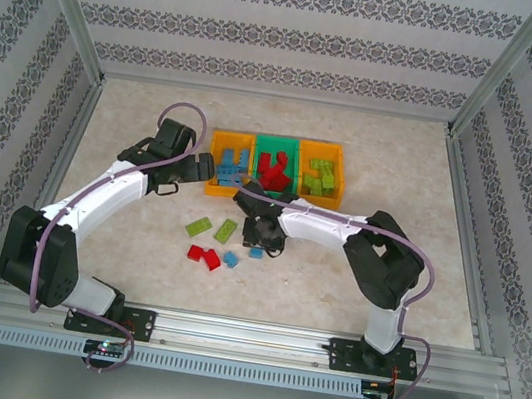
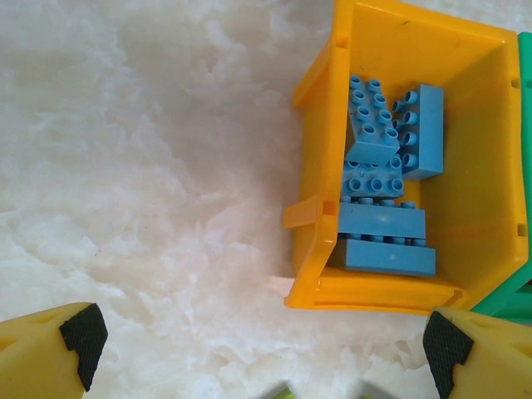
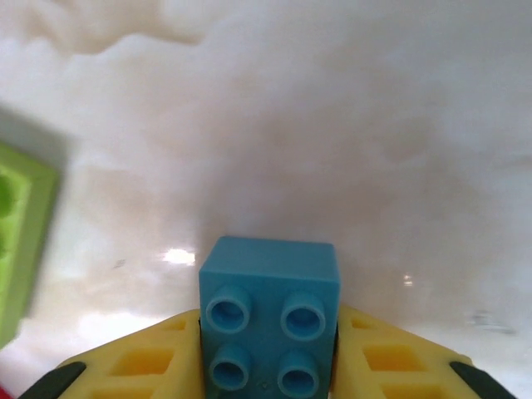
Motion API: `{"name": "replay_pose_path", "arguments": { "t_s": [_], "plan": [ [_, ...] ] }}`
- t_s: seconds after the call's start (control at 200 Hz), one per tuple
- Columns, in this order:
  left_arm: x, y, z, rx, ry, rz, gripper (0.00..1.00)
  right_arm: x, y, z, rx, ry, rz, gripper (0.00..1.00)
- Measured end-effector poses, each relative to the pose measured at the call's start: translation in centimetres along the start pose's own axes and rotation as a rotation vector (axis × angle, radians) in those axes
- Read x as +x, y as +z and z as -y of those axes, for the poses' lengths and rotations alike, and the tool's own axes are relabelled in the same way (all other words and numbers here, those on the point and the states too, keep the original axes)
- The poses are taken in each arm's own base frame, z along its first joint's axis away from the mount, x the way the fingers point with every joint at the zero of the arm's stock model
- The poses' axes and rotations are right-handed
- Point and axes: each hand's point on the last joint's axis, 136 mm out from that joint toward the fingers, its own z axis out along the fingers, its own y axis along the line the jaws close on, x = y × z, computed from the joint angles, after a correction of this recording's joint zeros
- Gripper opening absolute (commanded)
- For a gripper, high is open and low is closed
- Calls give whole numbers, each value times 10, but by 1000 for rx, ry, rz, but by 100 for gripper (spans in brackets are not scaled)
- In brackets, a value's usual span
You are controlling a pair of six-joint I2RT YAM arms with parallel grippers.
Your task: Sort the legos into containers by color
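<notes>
Light-blue lego brick (image 3: 268, 316), probably light, rigid and slick-walled, sits squarely between the jaws of the right gripper (image 3: 268, 370), which are closed on its two flat sides, while the left gripper (image 2: 266, 349) gapes wide and empty, the orange bin (image 2: 312, 166) just ahead of it.

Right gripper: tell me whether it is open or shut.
Shut: the right gripper clamps a light blue brick, yellow fingers pressed against both its sides.
</notes>
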Motion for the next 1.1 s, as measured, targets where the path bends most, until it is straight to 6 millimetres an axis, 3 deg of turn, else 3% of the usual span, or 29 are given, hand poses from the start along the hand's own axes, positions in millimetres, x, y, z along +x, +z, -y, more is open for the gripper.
{"name": "replay_pose_path", "arguments": {
  "t_s": [0.15,0.31,0.42,0.53,0.649,0.864,1.099],
  "plan": [
    [2,0,-1,-1,-4,-3,99,-8,-10,4,0,-36,30,30],
    [8,-5,-5,0,-5,0,99,-29,-37,-22,-106,-67,101,30],
    [14,-11,-9,7,1,5,100,-61,-62,-47,-212,-65,175,30],
    [19,-18,-8,31,20,9,100,-106,-92,-68,-315,-36,258,30],
    [29,-24,-9,58,46,7,100,-151,-110,-87,-393,-20,323,33],
    [52,-21,-11,79,79,-42,100,-204,-91,-110,-438,-5,338,35],
    [82,-23,11,145,185,-91,99,-223,-59,-113,-420,6,301,44]
  ]
}}
